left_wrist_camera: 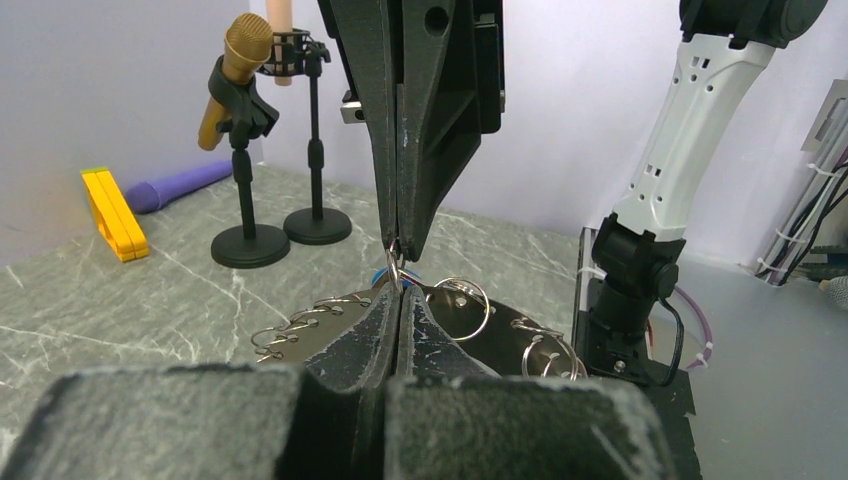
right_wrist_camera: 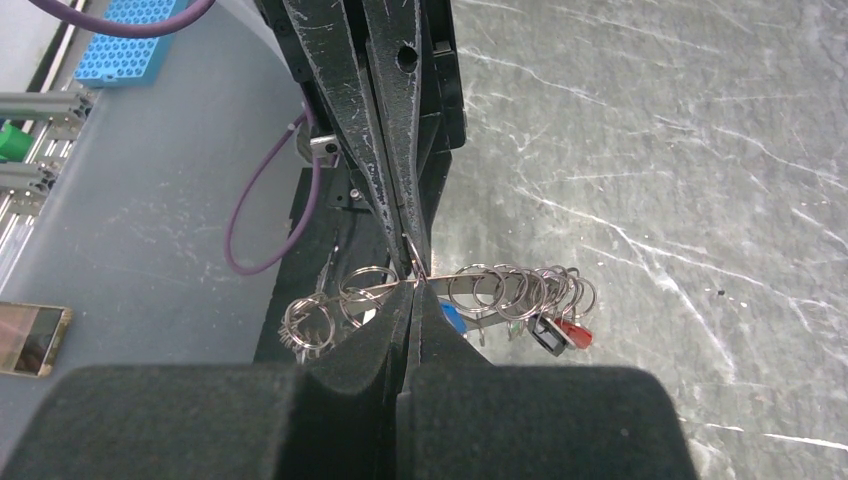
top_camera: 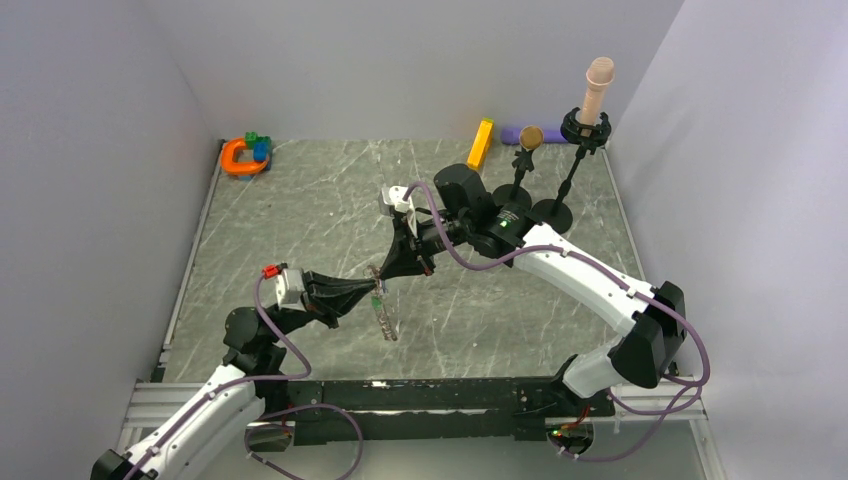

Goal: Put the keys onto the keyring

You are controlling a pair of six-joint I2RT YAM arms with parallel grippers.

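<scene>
Enclosure: plain pale walls on the left, back and right. The tabletop [top_camera: 300, 215] is grey stone-patterned with white veining, and a metal rail runs along its near edge.

Far left corner: an orange horseshoe toy [top_camera: 238, 158] with green and blue blocks against it.

Left of centre: the left gripper [top_camera: 372, 291] has its jaws pressed together on the edge of the keyring [top_camera: 386, 318]. The keyring is held off the tabletop, toward the near edge, between the two arms. The keys [right_wrist_camera: 560, 334] hang from small wire loops on it: red, dark and blue heads can be made out.

Centre: the right gripper [top_camera: 383, 272] meets it tip to tip, its jaws likewise closed on the keyring's edge.

Back right: a yellow bar [top_camera: 481, 144], a purple object [top_camera: 511, 134] and two microphone stands [top_camera: 552, 211] stand well apart from the arms' work.
</scene>
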